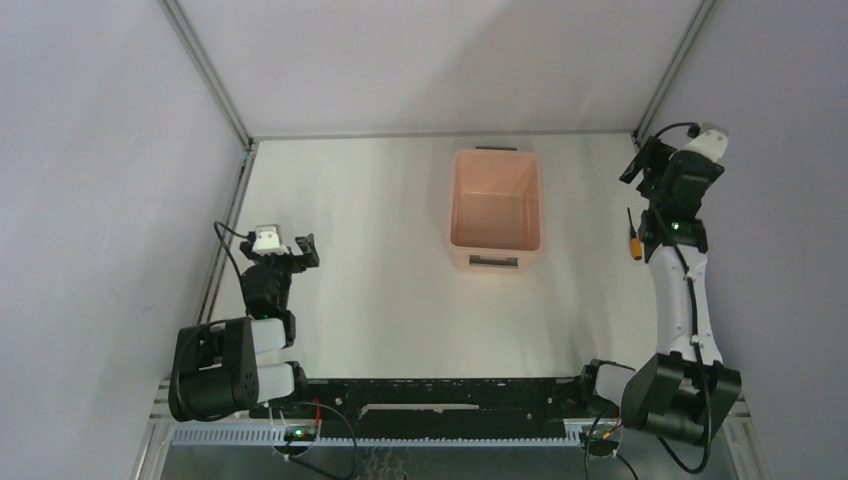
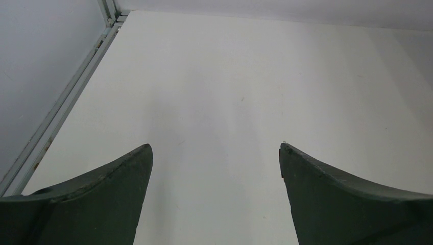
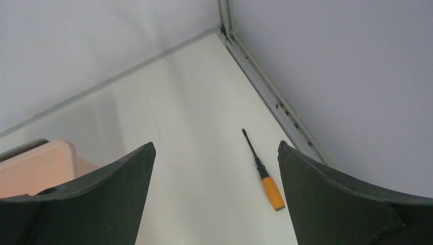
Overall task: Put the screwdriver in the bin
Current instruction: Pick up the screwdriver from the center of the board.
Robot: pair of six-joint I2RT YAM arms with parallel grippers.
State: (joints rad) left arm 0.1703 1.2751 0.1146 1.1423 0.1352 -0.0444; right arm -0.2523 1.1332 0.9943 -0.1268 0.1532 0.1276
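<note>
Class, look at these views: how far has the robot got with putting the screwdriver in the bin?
Done: nothing yet; the bin looks empty. In hand: the right pincer, open, hangs near the screwdriver, which lies on the table by the right wall. The left pincer is open, away from both. Left: grip, carry across, drop in.

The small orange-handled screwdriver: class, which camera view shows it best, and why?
The right wrist view: the orange-handled, black-shafted screwdriver lies whole and large, framed by the open right gripper. The top external view shows it tiny, beside the right arm. The left wrist view misses it.
</note>
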